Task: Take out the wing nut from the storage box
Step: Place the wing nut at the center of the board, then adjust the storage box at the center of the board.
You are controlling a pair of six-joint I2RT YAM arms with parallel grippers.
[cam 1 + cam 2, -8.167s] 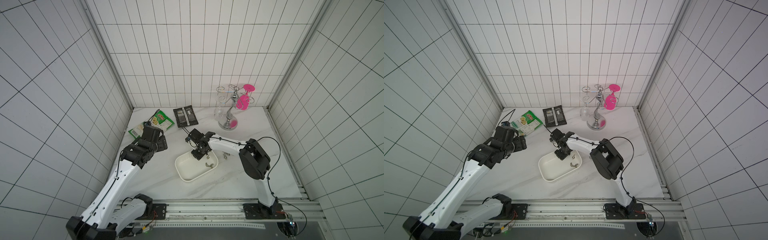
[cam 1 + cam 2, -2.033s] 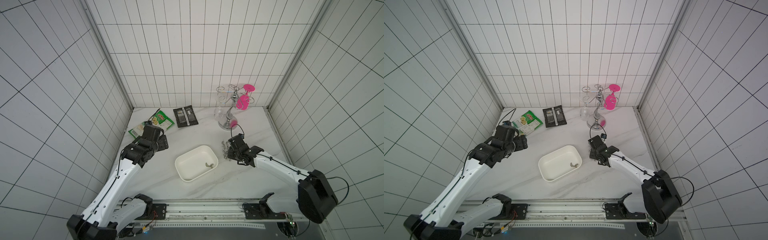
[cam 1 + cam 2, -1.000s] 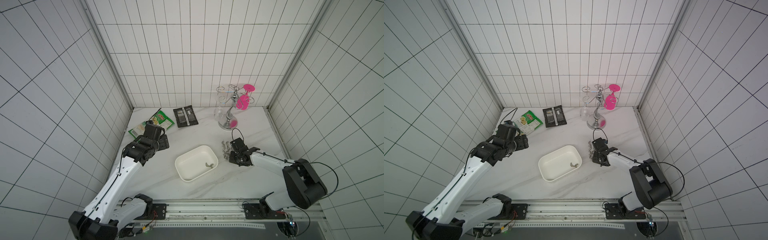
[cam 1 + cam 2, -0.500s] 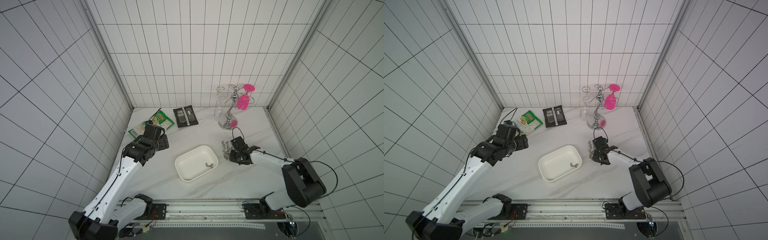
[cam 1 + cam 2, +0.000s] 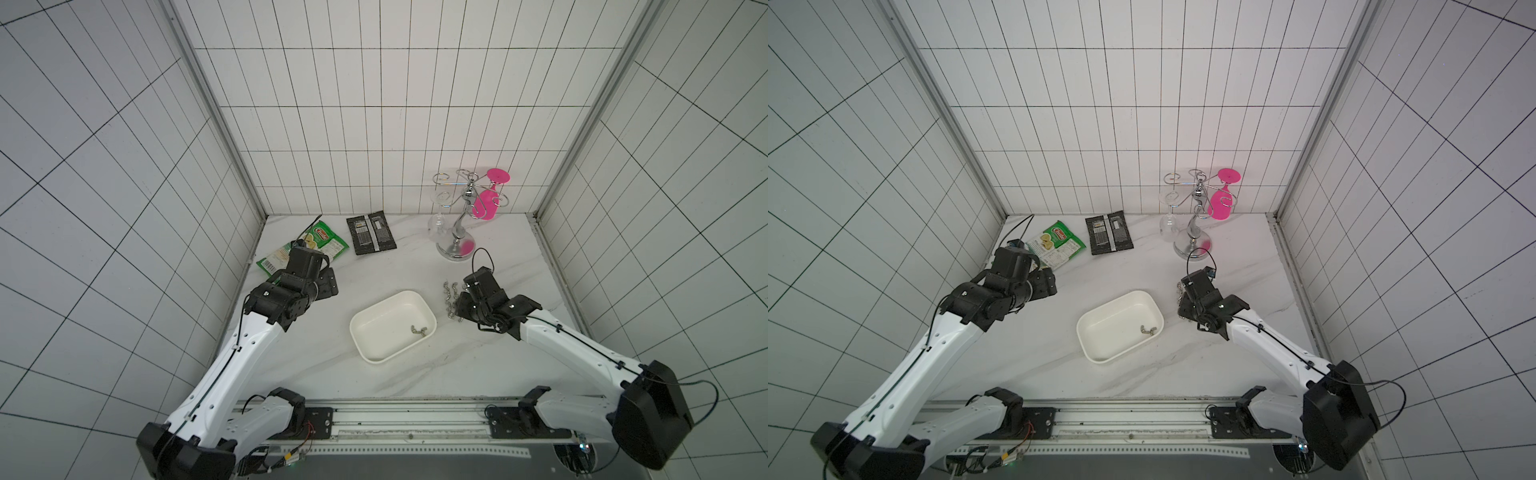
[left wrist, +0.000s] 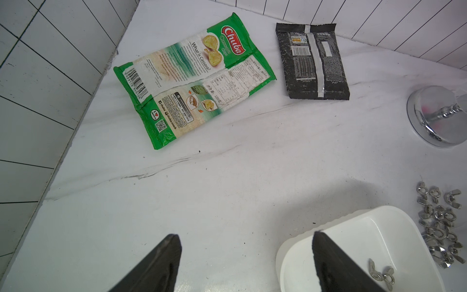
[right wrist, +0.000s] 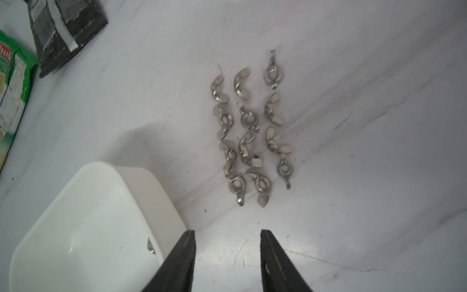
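The white storage box [image 5: 384,328] [image 5: 1113,328] lies mid-table, and two metal wing nuts rest on its floor near the right wall. Those two also show in the left wrist view [image 6: 381,274]. Several more wing nuts [image 7: 249,131] [image 5: 451,299] lie in rows on the table just right of the box. My right gripper [image 7: 227,231] [image 5: 465,309] hangs at the right side of the nuts on the table, open and empty. My left gripper [image 6: 246,235] [image 5: 328,284] hovers open and empty left of the box.
A green snack packet [image 5: 303,249] and a black packet [image 5: 372,232] lie at the back left. A chrome glass rack [image 5: 457,245] holding a pink glass [image 5: 486,203] and a clear one stands at the back right. Tiled walls enclose three sides.
My right gripper, shut low beside the nuts on the table a second ago, has opened and drawn back slightly. The left arm has hardly moved.
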